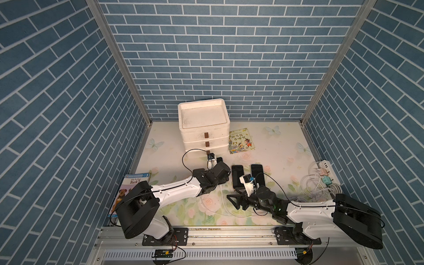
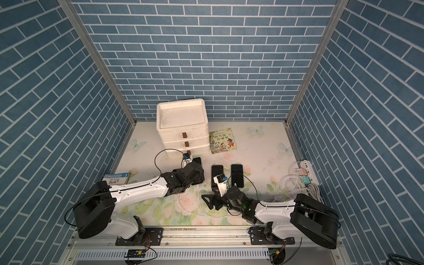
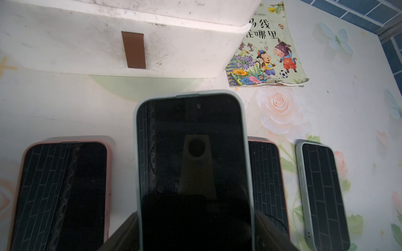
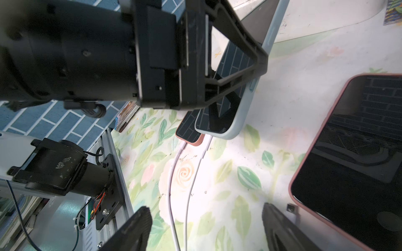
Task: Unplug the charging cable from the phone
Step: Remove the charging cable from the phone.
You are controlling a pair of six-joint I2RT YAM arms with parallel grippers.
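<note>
Right wrist view: my left gripper [image 3: 196,217] clamps phone [image 4: 247,106] by side edges, raised over pink phone [image 4: 188,130], left of centre, just near side of drawers [image 1: 204,135]. Its cable [image 4: 188,195] plugged into near end. My right gripper [image 4: 205,208] gapes wide, empty, over two white cables. Risks: pinching neighbour cable [image 4: 171,195] lying just beside; skewed pull bending plug [image 4: 205,147]; tug sliding phone from left grip.

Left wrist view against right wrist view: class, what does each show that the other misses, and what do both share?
Only the left wrist view: the brown drawer handle and a far mint-cased phone lying flat. Only the right wrist view: two white charging cables plugged into phones, and the open right gripper. Both: the held mint-cased phone, clamped in the left gripper.
</note>
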